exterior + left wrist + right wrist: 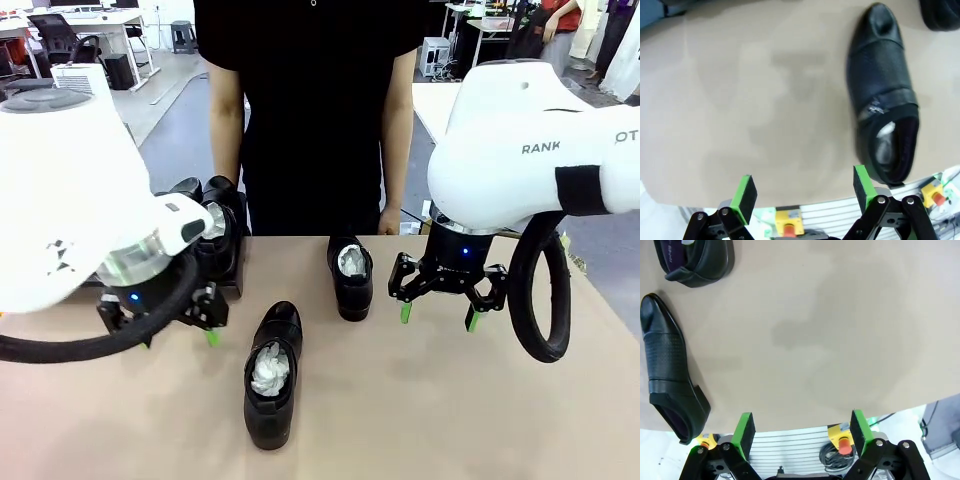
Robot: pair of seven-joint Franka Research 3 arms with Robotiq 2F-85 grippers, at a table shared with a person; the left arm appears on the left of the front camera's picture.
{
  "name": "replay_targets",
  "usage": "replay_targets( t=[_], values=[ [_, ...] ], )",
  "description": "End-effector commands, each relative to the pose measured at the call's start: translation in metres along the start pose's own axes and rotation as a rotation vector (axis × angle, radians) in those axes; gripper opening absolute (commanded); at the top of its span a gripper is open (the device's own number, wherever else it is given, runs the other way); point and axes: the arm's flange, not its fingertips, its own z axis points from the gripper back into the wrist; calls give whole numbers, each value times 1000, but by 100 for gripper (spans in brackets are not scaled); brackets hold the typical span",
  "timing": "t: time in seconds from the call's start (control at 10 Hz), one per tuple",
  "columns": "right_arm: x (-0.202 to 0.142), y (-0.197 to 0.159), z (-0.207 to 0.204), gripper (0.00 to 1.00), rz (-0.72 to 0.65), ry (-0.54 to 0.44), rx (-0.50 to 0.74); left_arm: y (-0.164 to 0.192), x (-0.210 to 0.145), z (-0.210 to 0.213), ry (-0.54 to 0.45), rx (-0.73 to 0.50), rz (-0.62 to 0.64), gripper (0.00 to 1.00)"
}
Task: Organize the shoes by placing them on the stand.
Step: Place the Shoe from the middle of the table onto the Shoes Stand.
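Observation:
Two glossy black shoes lie on the tan table: one near the front edge (pixel 270 375), stuffed with white paper, and one farther back at the middle (pixel 350 275). Two more shoes (pixel 215 200) rest on the black stand (pixel 238 265), mostly hidden behind my left arm. My left gripper (pixel 178 335) hovers open just left of the near shoe (pixel 885 95), with nothing between its fingers (pixel 745 197). Right of the middle shoe, my right gripper (pixel 438 315) is open and empty above bare table. The right wrist view shows the near shoe (pixel 670 365) and the middle shoe (pixel 695 260) at its left.
A person in black stands at the table's far edge, one hand (pixel 388 222) hanging by the edge. The heel of a second shoe (pixel 942 15) shows in the left wrist view's top corner. Bare tabletop (pixel 480 400) spreads at the front right.

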Motion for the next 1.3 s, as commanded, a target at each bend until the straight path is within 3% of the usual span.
replay_targets(
  t=[0.0, 0.3, 0.7, 0.9, 1.2],
  values=[
    [5, 1, 4, 100, 14, -7, -13, -26, -18, 1, 30, -62, 33, 100],
    [5, 1, 4, 100, 14, -7, -13, -46, -28, -23, 86, -46, -17, 100],
    [5, 1, 4, 100, 14, -7, -13, -67, -18, -63, 58, -50, 1, 100],
    [5, 1, 4, 100, 14, -7, -13, -69, -11, -81, 29, 0, 24, 100],
    [5, 1, 4, 100, 14, -7, -13, -67, -4, -98, 76, 18, -4, 100]
  ],
)
